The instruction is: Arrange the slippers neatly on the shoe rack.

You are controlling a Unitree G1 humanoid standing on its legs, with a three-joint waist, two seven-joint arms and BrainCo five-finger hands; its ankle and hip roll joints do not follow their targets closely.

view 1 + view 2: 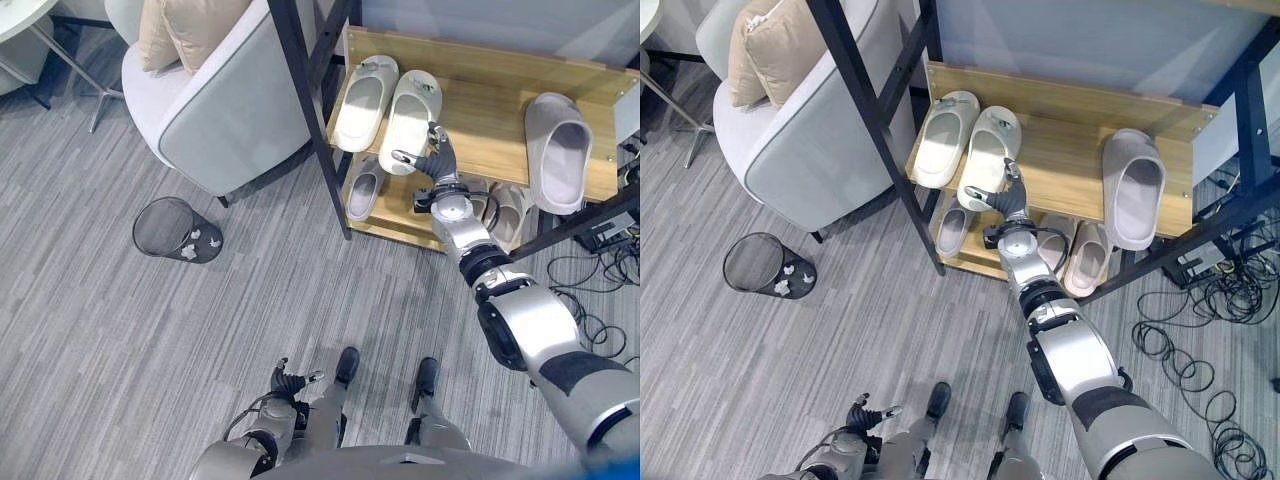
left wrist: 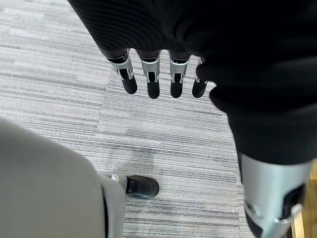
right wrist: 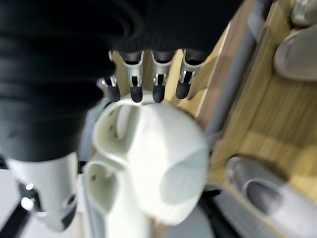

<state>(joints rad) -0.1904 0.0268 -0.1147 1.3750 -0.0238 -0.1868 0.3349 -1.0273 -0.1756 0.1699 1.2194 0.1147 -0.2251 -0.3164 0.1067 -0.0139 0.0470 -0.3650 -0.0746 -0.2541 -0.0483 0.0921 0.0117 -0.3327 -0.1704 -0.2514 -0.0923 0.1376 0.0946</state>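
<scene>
Two white slippers [image 1: 385, 103] sit on wooden shoe rack [image 1: 500, 110], grey carpet [image 1: 120, 330] below.

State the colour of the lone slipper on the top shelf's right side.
Light grey slipper, clearest in the right eye view.

Right arm is stretched way out in front, wrist angled up, with the right hand [image 1: 437, 158] reaching over the front edge of the upper shelf. Fingers [image 3: 157, 89] are pretty much straight, dark tips lined up in a row, thumb sticking out to the side, not curled round anything as far as I can tell. Left arm just hangs low by the robot's side, and the left hand [image 1: 290, 380] sits down there with its fingers [image 2: 150, 82] hanging loose and straight, holding nothing.
</scene>
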